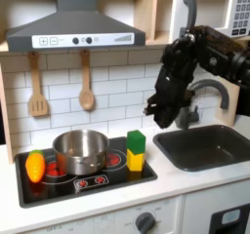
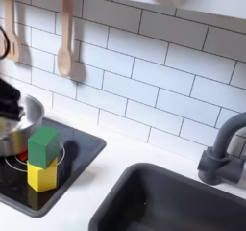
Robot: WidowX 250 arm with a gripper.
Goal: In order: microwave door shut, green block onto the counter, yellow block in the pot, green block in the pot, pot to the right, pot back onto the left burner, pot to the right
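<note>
First exterior view: gripper (image 1: 156, 109) raised above the worktop (image 1: 186, 184), right of the blocks, likely lining up a sideways knock; jaws too dark to judge. Green block (image 1: 136, 142) stacked upright on yellow block (image 1: 135, 161), right of the pot (image 1: 80, 151).

Second exterior view: same stack, green block (image 2: 43, 146) atop, column vertical, on the cooktop.

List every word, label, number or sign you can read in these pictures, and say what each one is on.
No text can be read.
Range hood control strip: small marks and buttons, too blurred to read.
Microwave keypad: rows of buttons, any markings too small to read.
Cooktop: red printed marks near the front edge, too blurred to read.
Green block and yellow block: plain faces, no lettering visible.
</note>
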